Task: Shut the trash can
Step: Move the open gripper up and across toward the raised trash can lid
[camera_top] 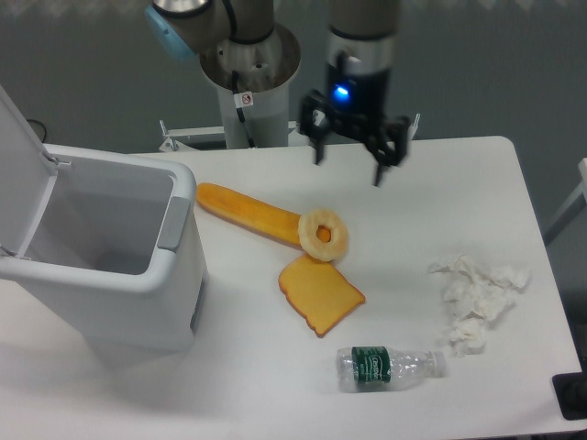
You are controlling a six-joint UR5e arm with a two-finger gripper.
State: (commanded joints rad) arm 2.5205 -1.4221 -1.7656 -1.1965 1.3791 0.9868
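Trash can [110, 275] at table's [275, 385] left edge, lid [18, 174] up. Gripper [348, 170] above far edge, fingers spread wide, holding nothing. Bottle [390, 365] near front edge.

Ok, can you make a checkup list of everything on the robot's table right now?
Surface: white table, no spills seen.
Job's things: trash can at the left, lid up, inside open and looks empty.
Clutter: long orange piece, ring resting on its end, toast-shaped slice, crumpled tissue, plastic bottle lying on its side.
Grippers: gripper open, holding nothing, in the air above the table's back edge.
Cables: one dark cable behind the can.
Surroundings: robot base post, grey floor.
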